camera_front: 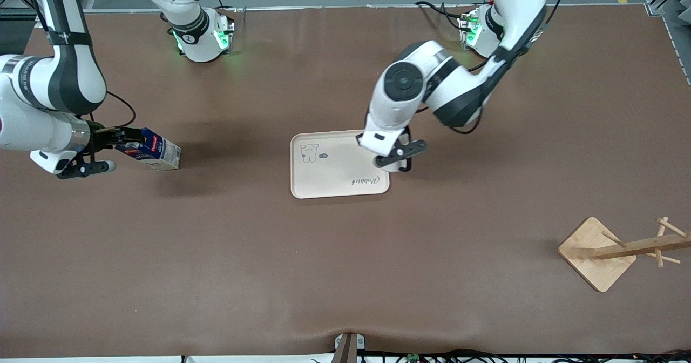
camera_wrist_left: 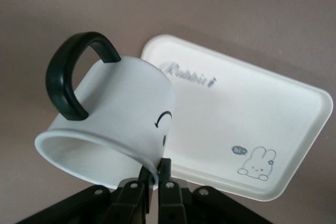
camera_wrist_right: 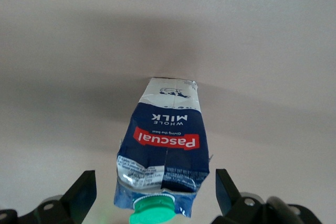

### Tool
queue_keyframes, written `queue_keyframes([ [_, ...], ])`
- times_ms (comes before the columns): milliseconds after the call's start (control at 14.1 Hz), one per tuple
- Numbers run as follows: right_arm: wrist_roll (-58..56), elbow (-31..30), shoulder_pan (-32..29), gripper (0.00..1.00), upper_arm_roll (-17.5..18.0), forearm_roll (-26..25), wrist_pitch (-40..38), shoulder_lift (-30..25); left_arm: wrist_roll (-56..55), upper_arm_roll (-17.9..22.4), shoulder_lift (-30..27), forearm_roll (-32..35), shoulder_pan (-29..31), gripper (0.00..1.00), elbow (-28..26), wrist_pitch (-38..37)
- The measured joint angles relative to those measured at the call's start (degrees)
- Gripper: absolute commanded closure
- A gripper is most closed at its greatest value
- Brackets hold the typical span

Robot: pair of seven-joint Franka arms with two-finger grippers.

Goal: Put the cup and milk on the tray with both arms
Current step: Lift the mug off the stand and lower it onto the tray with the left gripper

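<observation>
The left end effector (camera_wrist_left: 152,182) was clenched on the rim of the cup (camera_wrist_left: 113,116), hung tilted over the tray's (camera_front: 334,182) edge toward the left arm's end. It'd best be levelled before being set down. The right end effector (camera_wrist_right: 152,195) was spread wide around the milk (camera_wrist_right: 163,150), a glossy carton on the brown bench (camera_front: 345,276), well apart from the tray.

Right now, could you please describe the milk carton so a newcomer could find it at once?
Start at the cream tray mid-table, then look toward the right arm's end. The milk carton is there between the right hand's open fingers, a dark blue box with a green cap and red label.
</observation>
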Motion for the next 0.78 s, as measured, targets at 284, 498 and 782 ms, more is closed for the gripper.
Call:
queue_keyframes([
  [284,0.0,-4.51,0.0,0.45,0.0,0.0,7.58,-0.05,-1.12,0.1,6.07,0.14,-3.1,1.0,2.65,-0.11],
  [498,-0.04,-5.58,-0.01,0.87,0.0,-0.06,8.85,-0.25,-1.15,0.11,8.74,0.14,-3.4,1.0,3.73,-0.11],
  [782,-0.1,-1.09,-0.07,0.88,-0.01,-0.06,0.74,-0.34,-1.15,0.1,10.45,0.14,-4.41,1.0,4.48,-0.16],
])
